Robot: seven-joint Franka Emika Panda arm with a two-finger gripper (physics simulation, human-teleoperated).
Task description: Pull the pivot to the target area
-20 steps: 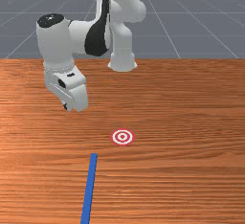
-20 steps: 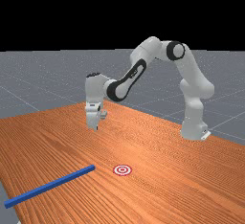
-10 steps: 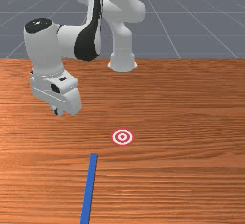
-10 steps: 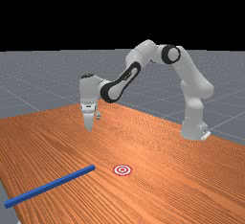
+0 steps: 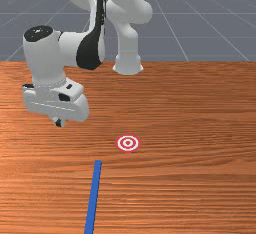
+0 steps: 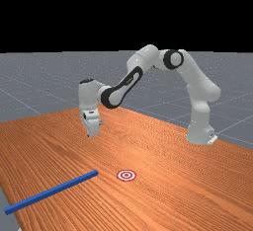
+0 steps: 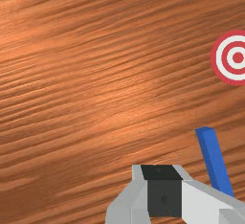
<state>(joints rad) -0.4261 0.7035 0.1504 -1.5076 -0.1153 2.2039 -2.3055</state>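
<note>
In the front view we find the gripper (image 5: 59,123), parted or closed we cannot tell, then the blue bar (image 5: 93,195), presumed pivot, its nearest end between the gripper's four and five o'clock, long axis nearly twelve-to-six. From that end, we note the target (image 5: 128,143) at two o'clock

Looking over a table (image 6: 173,200) of orange-brown wood, streaked all along with darker grain. Past its far edge, out onto blue-grey floor (image 5: 200,33) ruled with thin pale lines. Above the far view's horizon, into flat black backdrop (image 6: 126,13). Down in the wrist view, onto a soft, bright sheen (image 7: 134,98) across wood.
</note>
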